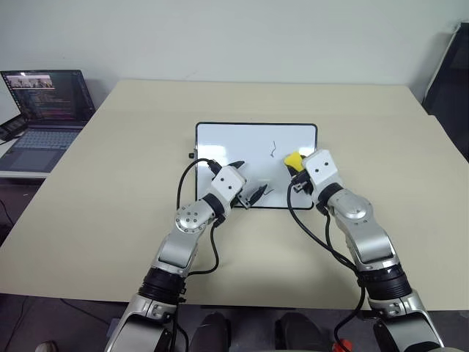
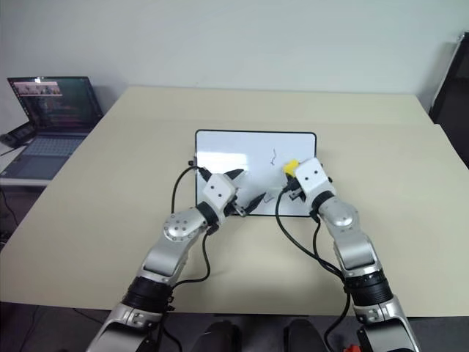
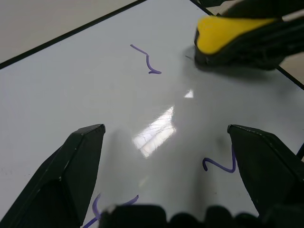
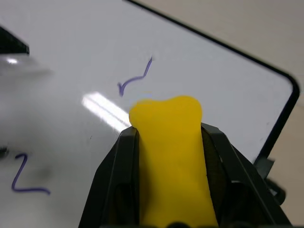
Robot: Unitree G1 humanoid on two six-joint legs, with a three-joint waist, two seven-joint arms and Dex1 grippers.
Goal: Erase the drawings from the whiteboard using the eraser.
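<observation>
Three marks are sitting on the whiteboard [image 1: 220,139]. Right gripper [image 4: 167,137], clamping the eraser [image 4: 170,156], is hovering just right of and nearer than the tick-like mark [image 1: 273,149]. Left gripper [image 3: 166,156] is spread apart.

Both arms reach forward, angled inward. The left gripper [image 1: 249,183] points level with its fingers [image 3: 71,175] spread wide; the right gripper [image 4: 166,137] is clamped on the eraser [image 4: 168,161].

In the left wrist view 1 scribble [image 3: 102,209] is cut off behind the gripper's base; the eraser's [image 4: 173,161] dark underside is visible.
</observation>
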